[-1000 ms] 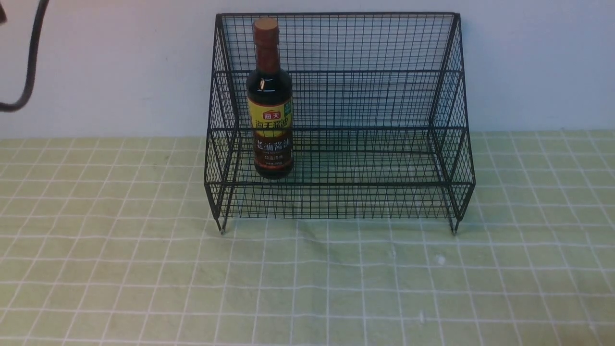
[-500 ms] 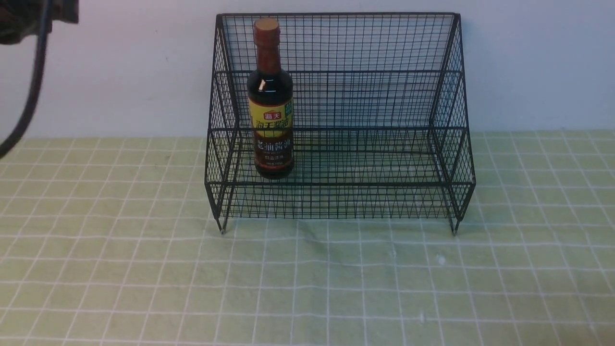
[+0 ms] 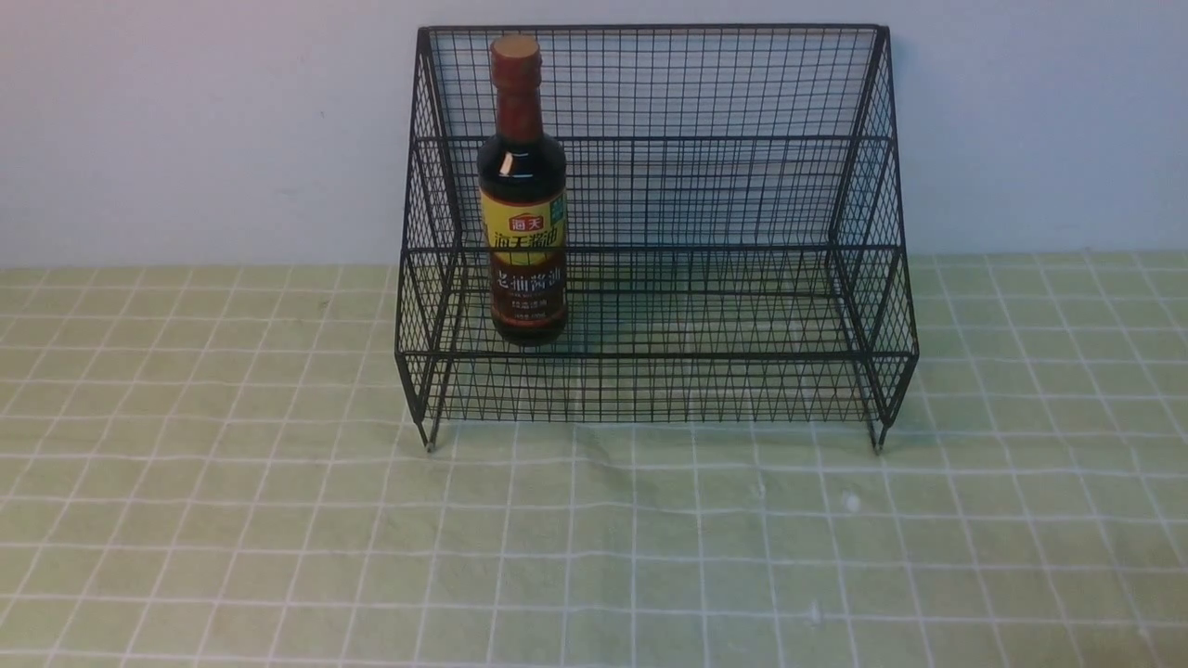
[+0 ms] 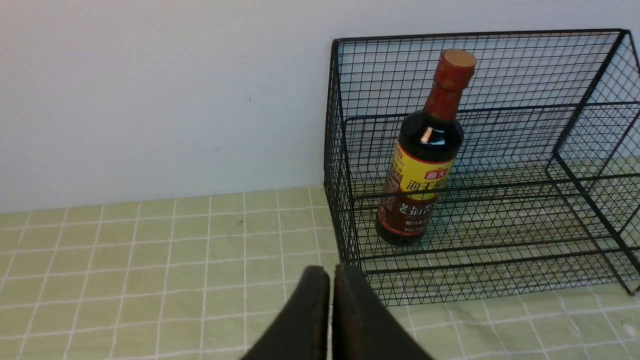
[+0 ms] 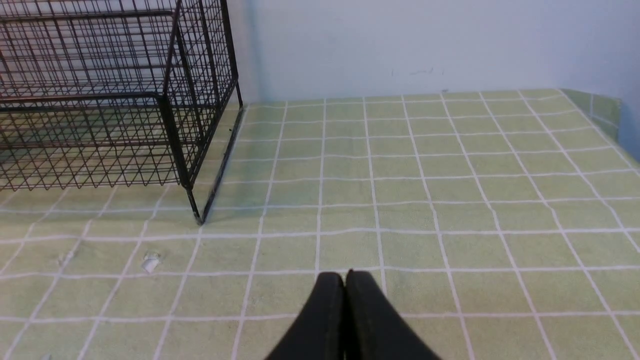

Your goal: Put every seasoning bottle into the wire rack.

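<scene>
The left fingers (image 4: pixel 323 280) are closed together with nothing held, and the bottle (image 3: pixel 524 223) stands upright inside the rack (image 3: pixel 650 355), near its left side, behind the front wires. The right fingers (image 5: pixel 344 282) are also brought together and hold nothing. I judge that the placing is finished for this bottle, and the step in hand is leaving it be with both arms out of the way. The next move calls for little: hold both arms well apart from the rack, or, should another bottle be brought, use the wide space to the right of this one.

From left to right across the cameras, the left wrist view shows the bottle and the left fingers, which the front view lacks. The front view alone takes in the whole rack on the bench (image 3: pixel 650 557). The right wrist view adds the right fingers but shows no bottle.
</scene>
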You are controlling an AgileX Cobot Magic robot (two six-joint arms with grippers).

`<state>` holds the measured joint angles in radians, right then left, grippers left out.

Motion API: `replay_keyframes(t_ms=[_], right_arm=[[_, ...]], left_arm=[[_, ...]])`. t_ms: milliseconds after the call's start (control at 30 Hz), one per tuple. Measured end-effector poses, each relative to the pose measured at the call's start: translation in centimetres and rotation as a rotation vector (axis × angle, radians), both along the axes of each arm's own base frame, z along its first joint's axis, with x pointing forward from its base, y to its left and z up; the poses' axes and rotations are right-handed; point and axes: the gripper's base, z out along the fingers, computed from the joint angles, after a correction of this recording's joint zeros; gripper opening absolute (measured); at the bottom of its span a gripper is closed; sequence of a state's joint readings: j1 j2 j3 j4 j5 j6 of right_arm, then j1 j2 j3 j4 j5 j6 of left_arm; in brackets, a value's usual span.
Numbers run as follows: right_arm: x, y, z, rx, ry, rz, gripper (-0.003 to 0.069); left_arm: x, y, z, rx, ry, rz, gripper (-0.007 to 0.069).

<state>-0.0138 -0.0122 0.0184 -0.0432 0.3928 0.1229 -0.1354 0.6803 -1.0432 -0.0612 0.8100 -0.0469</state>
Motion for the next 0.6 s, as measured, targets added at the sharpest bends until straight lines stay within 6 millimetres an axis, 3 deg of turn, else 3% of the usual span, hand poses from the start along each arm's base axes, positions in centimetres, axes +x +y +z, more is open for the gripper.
replay_keyframes(t_ms=[233, 600], right_arm=[[0.0, 0.0, 0.0, 0.0, 0.0, 0.0, -0.0015], [0.0, 0.0, 0.0, 0.0, 0.0, 0.0, -0.0015]], left_arm=[[-4.1, 0.5, -2.0, -0.012, -0.059, -0.002, -0.0006], [-5.6, 0.7, -2.5, 0.048, -0.089, -0.021, -0.0005]])
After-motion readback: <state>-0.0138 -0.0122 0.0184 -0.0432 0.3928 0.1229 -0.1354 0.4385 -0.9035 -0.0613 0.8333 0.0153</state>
